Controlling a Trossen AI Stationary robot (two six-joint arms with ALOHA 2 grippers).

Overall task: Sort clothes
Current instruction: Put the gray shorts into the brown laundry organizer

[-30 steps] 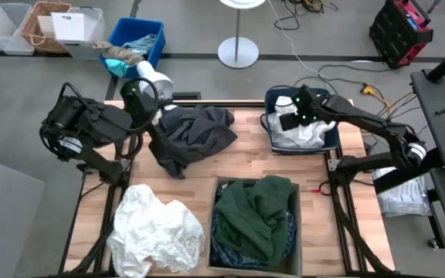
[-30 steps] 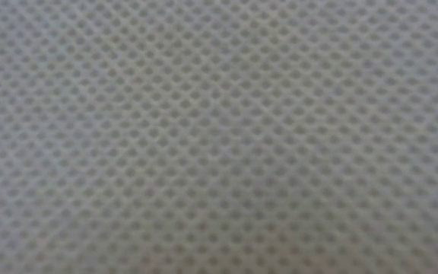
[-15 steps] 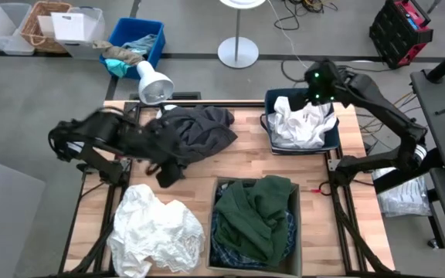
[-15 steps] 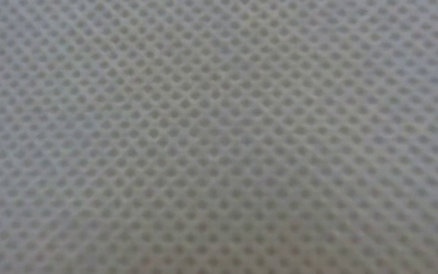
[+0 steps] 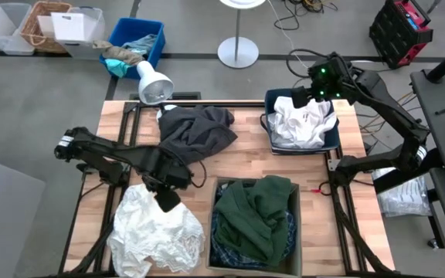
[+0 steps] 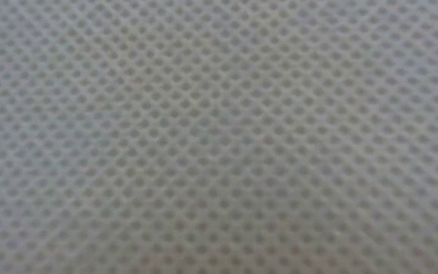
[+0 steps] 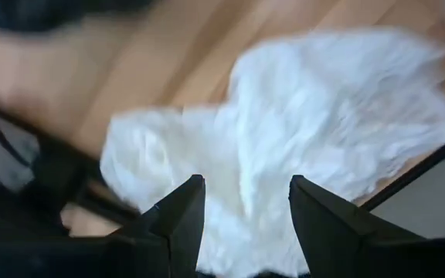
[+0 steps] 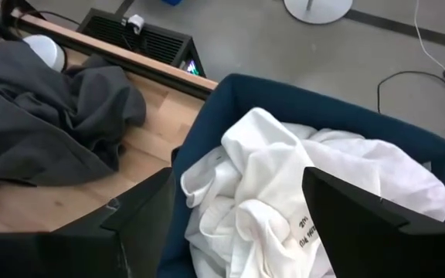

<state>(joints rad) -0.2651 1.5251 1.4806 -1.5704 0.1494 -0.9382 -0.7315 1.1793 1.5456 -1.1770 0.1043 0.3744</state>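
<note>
My left gripper (image 5: 164,199) (image 7: 247,181) points down, open, just over the far edge of a crumpled white garment (image 5: 157,232) (image 7: 300,131) lying on the table's near left; whether it touches the cloth I cannot tell. My right gripper (image 5: 313,94) (image 8: 238,174) hangs open above the dark blue bin (image 5: 332,139) (image 8: 230,96) at the far right, which holds white clothes (image 5: 304,123) (image 8: 284,177). A charcoal grey garment (image 5: 195,133) (image 8: 45,116) lies bunched on the wood at the far left. A dark green garment (image 5: 257,216) fills a grey box, over a plaid shirt (image 5: 221,235).
A grey mesh cloth (image 6: 219,137) covers the whole low view. A white lamp head (image 5: 153,83) sits at the table's far left edge. On the floor behind stand a blue crate (image 5: 136,42) with rags and a wicker basket (image 5: 41,23). Bare wood (image 5: 238,158) shows mid-table.
My left gripper has swung from beside the grey garment toward the table's near edge, dropped, and tipped to point down over the white pile. My right gripper has risen out of the blue bin, where the white clothes lie.
</note>
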